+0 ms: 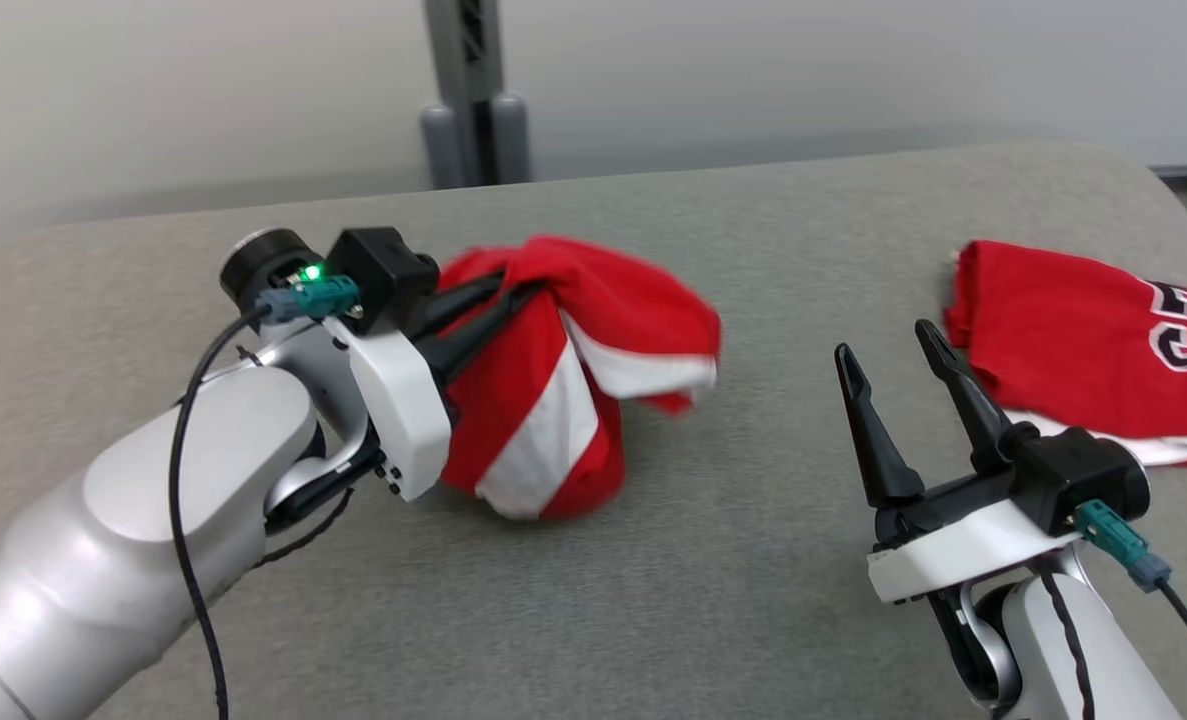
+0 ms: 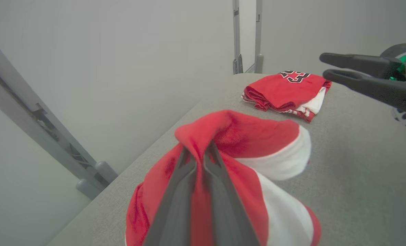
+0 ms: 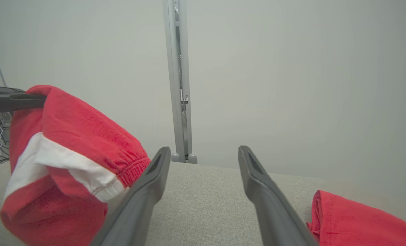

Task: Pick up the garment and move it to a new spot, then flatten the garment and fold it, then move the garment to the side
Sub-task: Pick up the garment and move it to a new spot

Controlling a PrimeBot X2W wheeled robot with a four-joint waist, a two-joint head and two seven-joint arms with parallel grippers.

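Note:
The garment [image 1: 573, 380] is red with white stripes, bunched up and hanging from my left gripper [image 1: 518, 280], which is shut on its top fold; its lower end touches the grey table [image 1: 713, 580]. The left wrist view has the same garment [image 2: 247, 147] draped over my closed fingers [image 2: 185, 177]. At the lower right my right gripper [image 1: 893, 350] stands open and holds nothing, a short way right of the garment. From the right wrist the garment [image 3: 69, 143] hangs at the left, beside my open right gripper [image 3: 204, 152].
A second red garment [image 1: 1083, 330] with a black-and-white number lies folded at the table's right edge, also visible as folded cloth [image 2: 285, 90] from the left wrist. A grey post [image 1: 473, 90] stands behind the table.

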